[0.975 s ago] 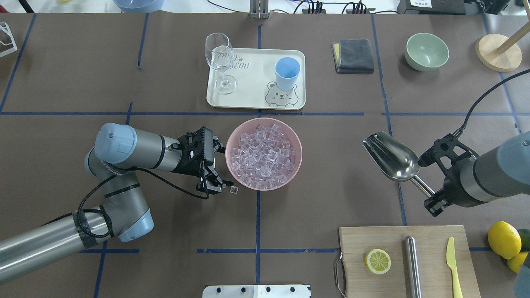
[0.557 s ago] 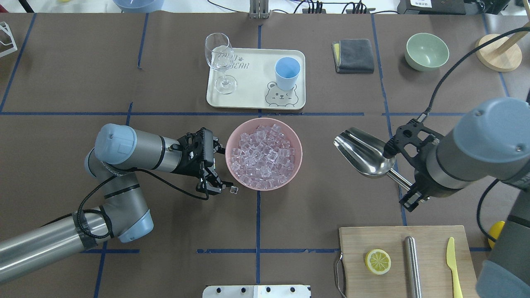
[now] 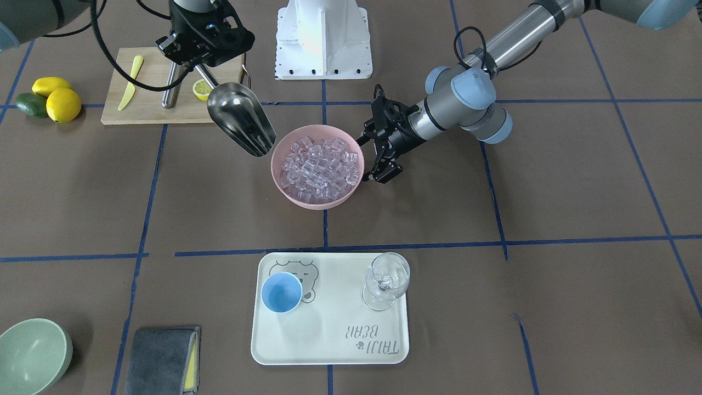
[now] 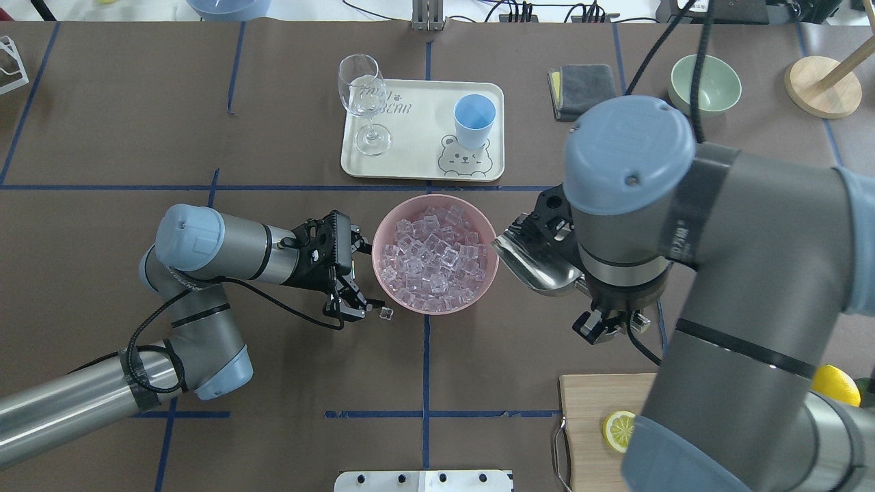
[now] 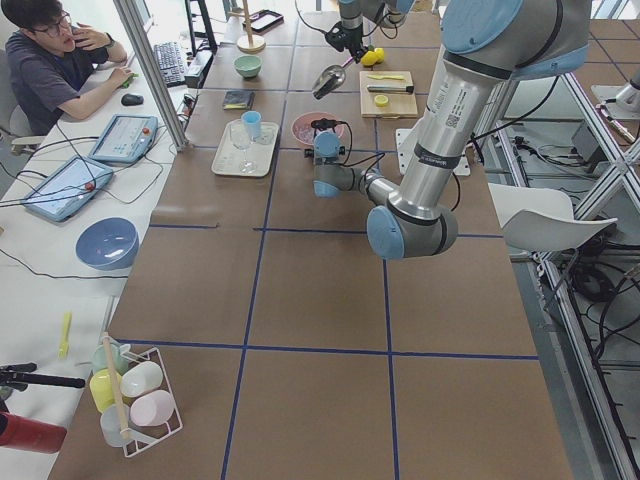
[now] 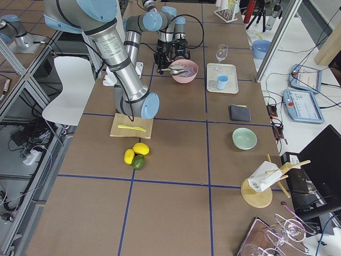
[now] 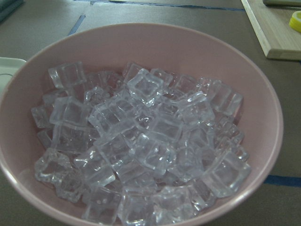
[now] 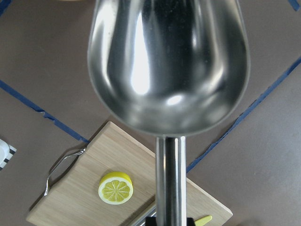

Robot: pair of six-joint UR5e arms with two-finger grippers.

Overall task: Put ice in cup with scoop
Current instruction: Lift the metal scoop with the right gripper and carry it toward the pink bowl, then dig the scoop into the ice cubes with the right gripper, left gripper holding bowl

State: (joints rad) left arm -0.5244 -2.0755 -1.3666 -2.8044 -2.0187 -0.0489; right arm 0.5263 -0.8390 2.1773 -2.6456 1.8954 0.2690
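Many glassy ice cubes fill round pink bowl; right jaws pinch rod of shiny scoop; left jaws unclear.

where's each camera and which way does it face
Front: across the table, facing the robot; both arms show.
Overhead: behind robot, looking down; right arm large.
Left side: table's end; left arm near.
Right side: opposite end; right arm near.
Left wrist: over the ice; no robot parts.
Right wrist: looks along the scoop.
Front and overhead share the pink bowl.
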